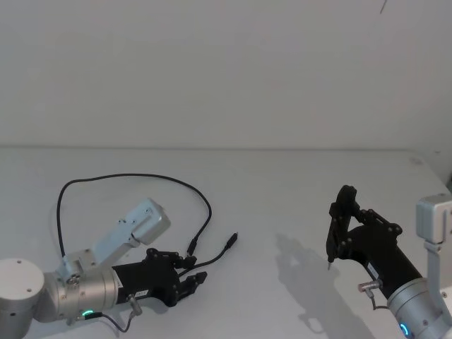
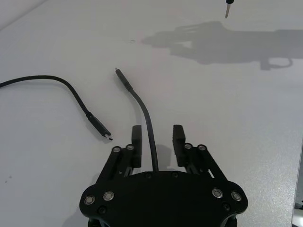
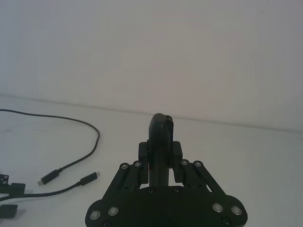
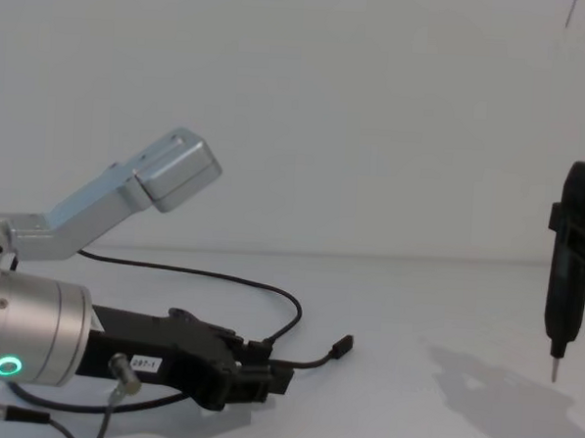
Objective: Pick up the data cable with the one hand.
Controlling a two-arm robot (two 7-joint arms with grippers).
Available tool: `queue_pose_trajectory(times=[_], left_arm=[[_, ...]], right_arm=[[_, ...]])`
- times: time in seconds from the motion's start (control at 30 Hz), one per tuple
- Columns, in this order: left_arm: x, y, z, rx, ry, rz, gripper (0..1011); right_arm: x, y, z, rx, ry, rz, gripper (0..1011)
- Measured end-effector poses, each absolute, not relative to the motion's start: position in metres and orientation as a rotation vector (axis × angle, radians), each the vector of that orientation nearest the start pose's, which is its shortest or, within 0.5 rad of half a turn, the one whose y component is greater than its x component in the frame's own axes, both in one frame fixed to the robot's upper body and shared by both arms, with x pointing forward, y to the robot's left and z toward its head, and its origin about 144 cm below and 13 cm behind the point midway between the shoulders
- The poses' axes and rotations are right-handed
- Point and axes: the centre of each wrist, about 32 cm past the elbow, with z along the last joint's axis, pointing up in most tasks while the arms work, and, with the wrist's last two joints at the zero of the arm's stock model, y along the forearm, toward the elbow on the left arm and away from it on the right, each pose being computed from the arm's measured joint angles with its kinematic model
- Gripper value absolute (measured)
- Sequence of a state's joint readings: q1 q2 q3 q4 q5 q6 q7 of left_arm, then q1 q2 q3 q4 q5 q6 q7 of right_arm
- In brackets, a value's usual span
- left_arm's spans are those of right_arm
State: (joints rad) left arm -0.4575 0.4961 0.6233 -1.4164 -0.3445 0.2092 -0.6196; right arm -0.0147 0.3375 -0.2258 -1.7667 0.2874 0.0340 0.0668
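- Head view: the left gripper [image 1: 195, 277] sits low on the table [image 1: 282, 176]. The data cable [image 1: 134, 176] loops away ahead of it. My right gripper [image 1: 342, 222] is well apart, clamped on a pen-shaped tool [image 1: 331, 244].
- Left wrist view: jaws spread, with one cable branch lying lengthwise between them, plug pointing forward. A second plug lies just outside.
- Right wrist view: the cable lies off to my left.
- Chest view: the cable rests on the table. I judge the left arm nearer.
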Motion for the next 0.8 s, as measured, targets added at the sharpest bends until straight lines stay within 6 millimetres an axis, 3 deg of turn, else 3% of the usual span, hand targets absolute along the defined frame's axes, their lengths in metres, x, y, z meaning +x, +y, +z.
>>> queue_pose_trajectory(times=[0.17,0.27,0.4,0.8], left_arm=[[0.541,0.226,1.201,0.373,-0.029,0.524,281],[0.54,0.225,1.202,0.368,-0.03,0.521,144],[0.54,0.224,1.203,0.359,-0.031,0.516,49],[0.536,0.216,1.217,0.3,-0.051,0.485,42]], right_arm=[[0.443,-0.237,1.189,0.026,-0.075,-1.23,279],[0.443,-0.237,1.189,0.026,-0.075,-1.229,279],[0.443,-0.237,1.189,0.026,-0.075,-1.229,279],[0.443,-0.237,1.189,0.026,-0.075,-1.229,279]])
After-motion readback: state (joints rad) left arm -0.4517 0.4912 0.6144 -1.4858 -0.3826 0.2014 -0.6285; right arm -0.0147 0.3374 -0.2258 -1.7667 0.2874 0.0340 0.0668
